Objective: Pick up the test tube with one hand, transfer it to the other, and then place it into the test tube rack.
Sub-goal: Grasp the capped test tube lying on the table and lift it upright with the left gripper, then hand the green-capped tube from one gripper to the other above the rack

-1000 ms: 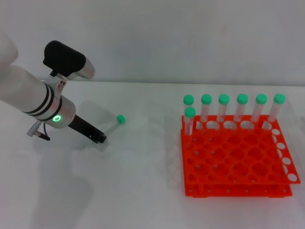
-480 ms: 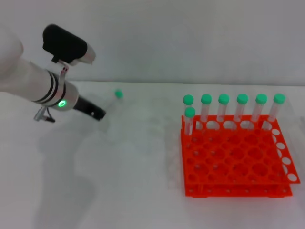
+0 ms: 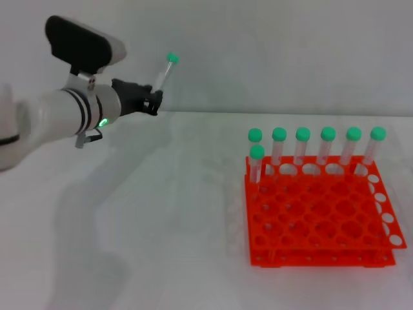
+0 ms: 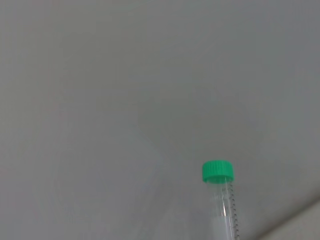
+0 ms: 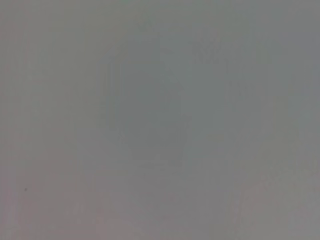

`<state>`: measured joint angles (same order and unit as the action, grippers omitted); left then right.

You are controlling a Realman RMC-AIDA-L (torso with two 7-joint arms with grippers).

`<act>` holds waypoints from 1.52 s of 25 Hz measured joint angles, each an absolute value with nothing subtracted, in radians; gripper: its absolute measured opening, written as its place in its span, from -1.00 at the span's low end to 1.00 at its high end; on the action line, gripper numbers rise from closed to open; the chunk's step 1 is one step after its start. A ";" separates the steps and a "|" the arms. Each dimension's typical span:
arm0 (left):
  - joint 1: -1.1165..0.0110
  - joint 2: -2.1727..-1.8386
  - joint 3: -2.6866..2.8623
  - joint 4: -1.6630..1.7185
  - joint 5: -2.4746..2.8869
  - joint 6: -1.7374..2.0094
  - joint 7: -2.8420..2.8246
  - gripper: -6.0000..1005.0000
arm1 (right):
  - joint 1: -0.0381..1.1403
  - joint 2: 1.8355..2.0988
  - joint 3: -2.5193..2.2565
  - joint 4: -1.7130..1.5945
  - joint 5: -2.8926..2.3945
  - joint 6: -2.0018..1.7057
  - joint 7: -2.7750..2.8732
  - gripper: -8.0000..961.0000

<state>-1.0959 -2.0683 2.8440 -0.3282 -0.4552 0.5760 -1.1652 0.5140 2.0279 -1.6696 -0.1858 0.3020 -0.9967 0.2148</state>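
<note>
We see the white worktop carrying the orange-red test tube rack toward its right edge, with six green-capped tubes upright along the rack's far row and a seventh one hole nearer at its left corner. Our left gripper hangs in the air above the worktop's far left corner, its black fingers clenched on the lower end of the test tube. The test tube tilts up and to the right with its green cap topmost, well apart from the rack, while our right gripper shows in no view.
</note>
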 joint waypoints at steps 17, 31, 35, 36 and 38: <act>-0.676 -2.079 2.843 0.023 -0.977 1.382 -0.622 -0.57 | 0.504 2.014 -1.682 -0.182 0.438 -1.000 0.309 0.69; -0.618 -2.092 2.842 0.244 -0.695 1.431 -0.336 -0.56 | 0.450 1.792 -1.705 -0.190 -0.292 -1.488 1.094 0.69; -0.602 -2.093 2.842 0.269 -0.691 1.431 -0.298 -0.55 | 0.482 1.762 -1.701 -0.191 -0.419 -1.628 1.119 0.69; -0.599 -2.093 2.843 0.274 -0.688 1.431 -0.291 -0.55 | 0.495 1.760 -1.700 -0.191 -0.442 -1.650 1.123 0.69; -0.594 -2.094 2.843 0.283 -0.684 1.431 -0.284 -0.55 | 0.515 1.761 -1.701 -0.194 -0.470 -1.665 1.127 0.69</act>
